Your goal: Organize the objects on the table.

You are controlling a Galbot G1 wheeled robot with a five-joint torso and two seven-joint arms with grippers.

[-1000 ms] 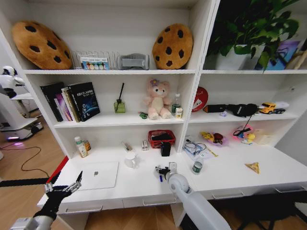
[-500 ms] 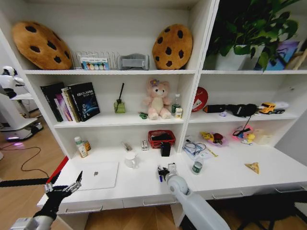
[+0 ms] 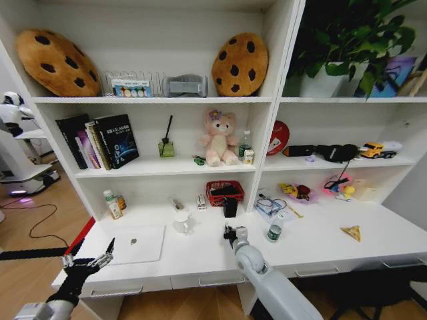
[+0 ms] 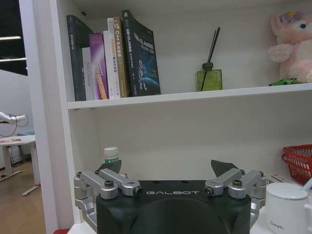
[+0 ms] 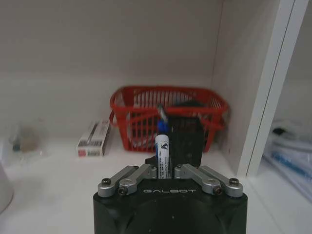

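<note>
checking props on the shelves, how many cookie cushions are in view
2. One cookie cushion leans at the left end of the top shelf; the other leans at the right end of that same bay. Others may be hidden.

right arm: rises from the lower edge of the head view and reaches forward over the middle of the table's (image 3: 200, 260) top. right gripper (image 3: 230, 233): fingers (image 5: 139, 174) closed together, clamping a blue pen (image 5: 162, 146) that stands upright between them. left arm: parked low beyond the table's front left corner, wrist level. left gripper (image 3: 87, 261): fingers (image 4: 222, 169) spread wide apart, nothing between them, pointing toward the table's rear edge.
</note>
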